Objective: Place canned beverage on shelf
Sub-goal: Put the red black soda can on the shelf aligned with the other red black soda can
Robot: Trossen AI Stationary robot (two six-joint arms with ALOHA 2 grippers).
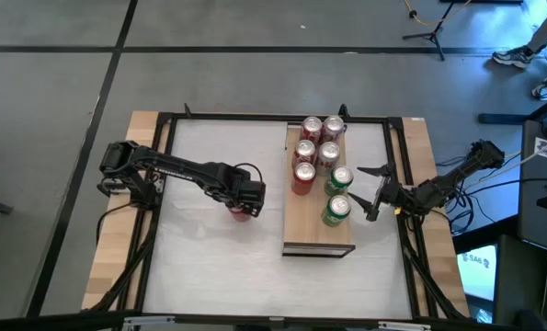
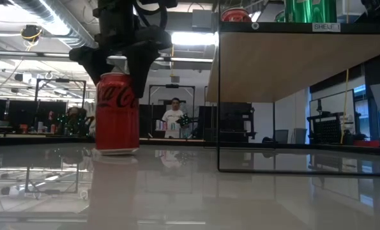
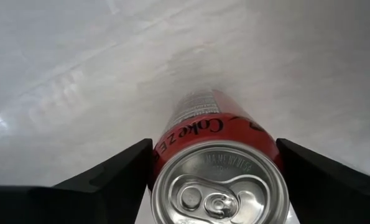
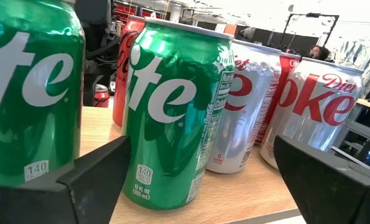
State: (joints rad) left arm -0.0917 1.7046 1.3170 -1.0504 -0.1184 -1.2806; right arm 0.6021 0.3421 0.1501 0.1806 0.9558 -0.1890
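A red Coke can (image 2: 117,114) stands upright on its base on the white tabletop (image 1: 209,267), left of the shelf. My left gripper (image 1: 244,198) is above it, shut on its top. The shelf (image 1: 319,234) is a light-wood board raised on a thin black frame (image 2: 218,102). It carries several upright cans: red and silver ones at the far end, and two green ones (image 1: 336,210) nearer. My right gripper (image 1: 370,195) is open at the shelf's right side, level with the green cans (image 4: 172,118), and touches nothing. My left gripper pinches the red can's upper wall just below the rim (image 3: 163,146) between its two fingers (image 3: 110,180), one on each side. The fingers come from above, pointing down. The can stands upright with its base on the table (image 2: 117,151).
The shelf's black frame posts (image 2: 218,128) stand between the red can and the space under the board. Bare wood (image 1: 310,225) shows at the shelf's near end, beside the nearest green can. A black rail (image 1: 402,184) frames the table. People show far back in the room (image 2: 174,118).
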